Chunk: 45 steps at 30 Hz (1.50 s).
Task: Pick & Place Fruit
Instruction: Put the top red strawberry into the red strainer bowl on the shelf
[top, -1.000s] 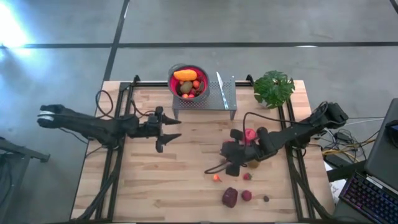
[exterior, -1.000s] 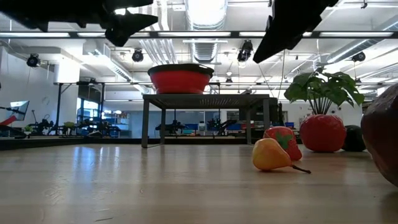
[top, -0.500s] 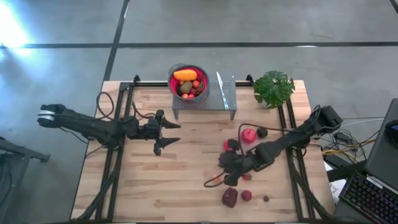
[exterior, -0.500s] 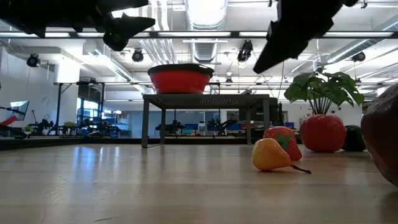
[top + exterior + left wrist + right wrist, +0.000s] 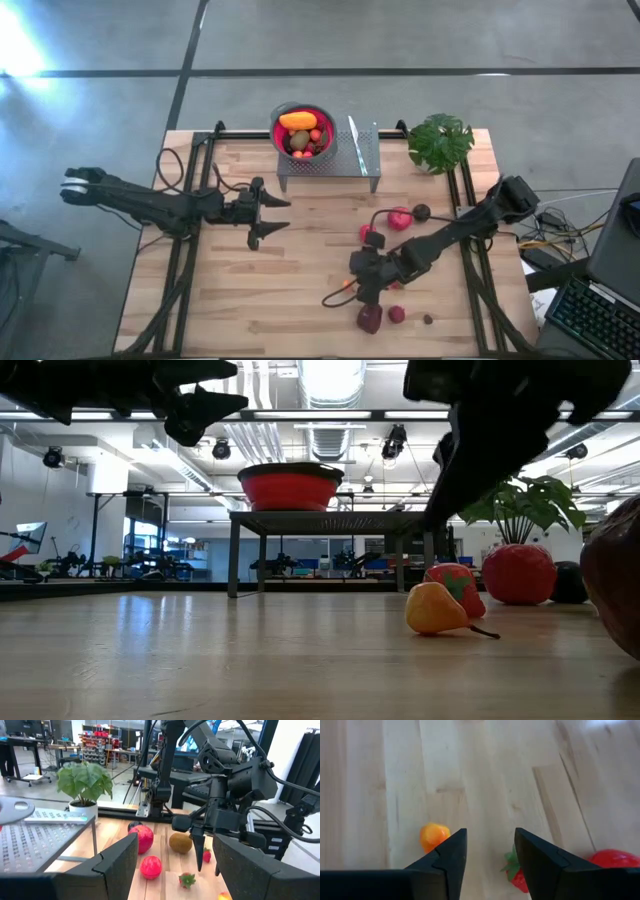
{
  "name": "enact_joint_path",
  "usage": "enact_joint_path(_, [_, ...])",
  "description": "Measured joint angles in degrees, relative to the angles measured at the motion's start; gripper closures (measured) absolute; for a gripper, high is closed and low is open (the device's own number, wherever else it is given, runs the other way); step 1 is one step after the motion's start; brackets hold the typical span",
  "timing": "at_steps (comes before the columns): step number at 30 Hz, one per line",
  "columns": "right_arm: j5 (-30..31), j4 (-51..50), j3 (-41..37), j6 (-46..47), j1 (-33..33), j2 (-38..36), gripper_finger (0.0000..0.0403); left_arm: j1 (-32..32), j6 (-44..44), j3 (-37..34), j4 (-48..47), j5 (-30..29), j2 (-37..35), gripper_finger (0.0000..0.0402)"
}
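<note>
Several toy fruits lie loose on the table's right half. Among them are a small orange-yellow pear [image 5: 347, 285], a strawberry [image 5: 397, 285], a red apple [image 5: 400, 218] and a large dark maroon fruit [image 5: 370, 318]. More fruit fills the red-lined bowl [image 5: 279, 117]. My right gripper [image 5: 358, 292] hangs open, slanting down just above the table. In its wrist view the pear [image 5: 434, 836] lies beyond one finger and the strawberry [image 5: 517, 872] beyond the other. My left gripper [image 5: 272, 218] hovers open and level over the table's left middle, holding nothing.
The bowl stands on a perforated metal rack [image 5: 340, 158] at the far middle. A potted plant [image 5: 440, 140] stands at the far right. A small red fruit [image 5: 397, 314] and a tiny dark one [image 5: 428, 320] lie near the front edge. Bare wood lies left of the pear.
My right gripper has come down and toward the table's near edge, from above the fruit cluster to just over the pear and strawberry. The fruits have not moved.
</note>
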Motion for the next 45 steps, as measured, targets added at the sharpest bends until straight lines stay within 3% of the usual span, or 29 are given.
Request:
enact_joint_path(20, [0.7,-5.1,-0.8,3.9,-0.5,2.5,0.0195,0.0,-1.4,-0.2,0.2,-0.2,0.0,0.0140])
enact_joint_path(33, [0.0,-4.6,-2.4,4.4,-3.3,7.9,0.0223,0.0,-1.5,-0.5,0.2,-0.2,0.0,0.0140])
enact_joint_path(45, [-1.6,-5.0,-2.1,4.1,-3.5,7.4,0.0270,0.0,-1.9,-0.9,0.0,-0.2,0.0,0.0140])
